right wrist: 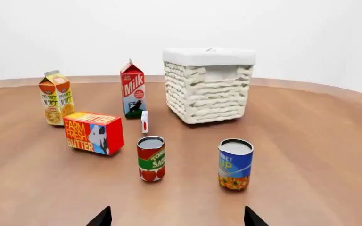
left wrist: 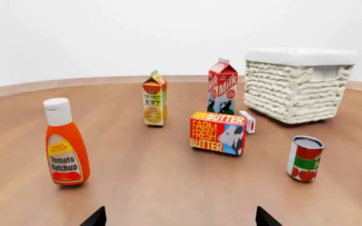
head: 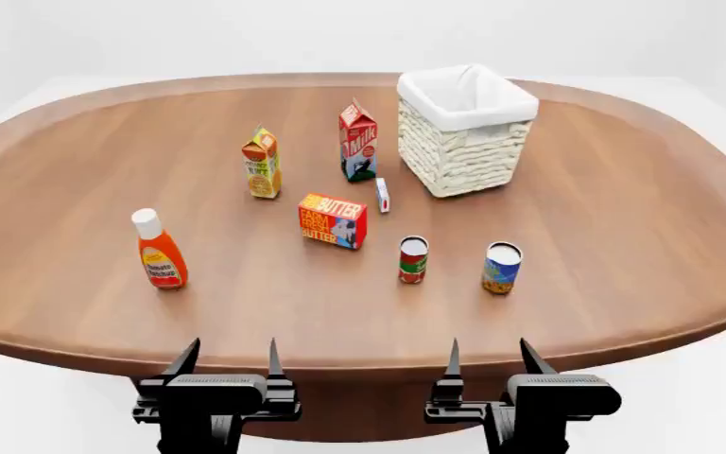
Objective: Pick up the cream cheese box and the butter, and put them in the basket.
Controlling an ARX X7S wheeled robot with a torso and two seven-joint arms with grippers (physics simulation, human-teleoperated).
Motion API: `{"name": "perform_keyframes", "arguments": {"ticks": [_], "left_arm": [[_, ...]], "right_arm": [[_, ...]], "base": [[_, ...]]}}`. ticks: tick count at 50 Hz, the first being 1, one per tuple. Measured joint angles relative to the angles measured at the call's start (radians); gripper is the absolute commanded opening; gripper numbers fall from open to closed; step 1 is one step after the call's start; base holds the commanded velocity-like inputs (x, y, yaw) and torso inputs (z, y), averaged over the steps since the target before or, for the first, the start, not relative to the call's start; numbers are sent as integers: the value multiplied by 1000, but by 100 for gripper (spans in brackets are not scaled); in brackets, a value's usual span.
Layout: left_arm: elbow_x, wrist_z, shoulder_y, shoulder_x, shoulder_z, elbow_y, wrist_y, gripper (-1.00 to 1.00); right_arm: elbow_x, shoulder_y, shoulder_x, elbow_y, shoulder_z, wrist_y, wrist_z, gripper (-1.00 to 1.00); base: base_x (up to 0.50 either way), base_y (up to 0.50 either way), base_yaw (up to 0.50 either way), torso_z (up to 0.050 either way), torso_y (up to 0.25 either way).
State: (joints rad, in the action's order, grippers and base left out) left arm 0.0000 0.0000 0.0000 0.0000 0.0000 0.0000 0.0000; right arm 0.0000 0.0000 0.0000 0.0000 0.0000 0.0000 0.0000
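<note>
Both grippers, left (head: 228, 364) and right (head: 487, 364), hang at the near table edge with jaws spread wide and empty. The butter (head: 333, 220) lies mid-table; the cream cheese box (head: 384, 195) stands on edge between it and the basket (head: 465, 130), near the milk carton (head: 358, 142). Risk: the thin box is likely to tip under a misaligned pinch, and a reaching arm may knock the tomato can (head: 414, 259).

Head view high over the table (head: 111, 236), wrist views low at its near edge, all facing forward
</note>
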Motion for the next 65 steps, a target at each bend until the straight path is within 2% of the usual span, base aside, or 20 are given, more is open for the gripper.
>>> {"name": "perform_keyframes", "arguments": {"ticks": [27,36,51,65], "left_arm": [[-49,-66,-7,-51,64,-20,19,100],[-90,-99,-16,-69,51,98,-18,100],[-277,-196,-15,-115,-114,492,-166,100],[-480,-307,-26,-165,-312,699,-272,100]], "right_arm": [[57,14,53,25,-61,-9,61,100],[72,13,65,20,-75,-3,80,100],[90,12,84,20,-97,-4,102,100],[107,14,100,22,-116,-9,117,100]], "base": [[0,0,0,0,0],[0,0,0,0,0],[0,0,0,0,0],[0,0,0,0,0]]}}
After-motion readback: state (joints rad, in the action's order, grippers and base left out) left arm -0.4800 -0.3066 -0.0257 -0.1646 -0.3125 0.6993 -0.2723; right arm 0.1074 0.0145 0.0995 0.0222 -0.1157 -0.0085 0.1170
